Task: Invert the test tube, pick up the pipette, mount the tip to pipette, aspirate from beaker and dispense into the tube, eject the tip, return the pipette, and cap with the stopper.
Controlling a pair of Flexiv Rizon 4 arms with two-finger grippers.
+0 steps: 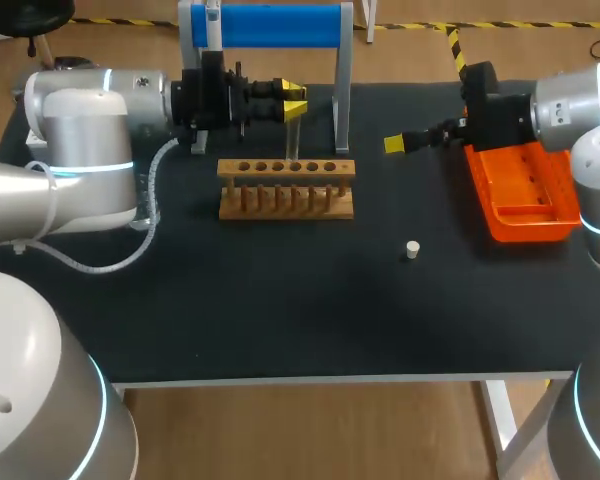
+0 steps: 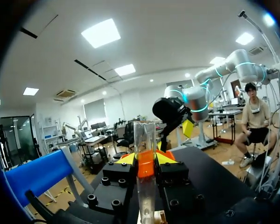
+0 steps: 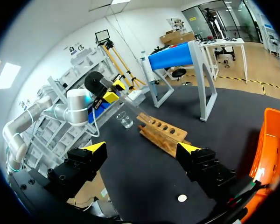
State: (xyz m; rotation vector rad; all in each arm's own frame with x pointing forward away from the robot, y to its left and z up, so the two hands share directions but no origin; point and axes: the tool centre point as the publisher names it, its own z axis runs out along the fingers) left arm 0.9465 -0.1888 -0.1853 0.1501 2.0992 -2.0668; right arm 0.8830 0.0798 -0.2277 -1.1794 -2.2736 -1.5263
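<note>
My left gripper (image 1: 291, 100) is shut on a clear test tube (image 1: 293, 138), which hangs upright just above the wooden rack (image 1: 286, 188). In the left wrist view the test tube (image 2: 144, 149) stands between the yellow tips of my left gripper (image 2: 145, 161), with its open mouth pointing up. My right gripper (image 1: 395, 143) is open and empty, right of the rack and beside the orange tray (image 1: 525, 195). In the right wrist view my right gripper (image 3: 143, 150) stands wide over bare table, facing the rack (image 3: 161, 133). A small white stopper (image 1: 412, 249) lies on the mat.
A stand with a blue top bar (image 1: 265, 25) rises behind the rack. A glass beaker (image 3: 126, 120) sits beyond the rack's far end, near my left gripper (image 3: 107, 95). The stopper (image 3: 182, 198) lies to the right of the rack. The black mat's front half is bare.
</note>
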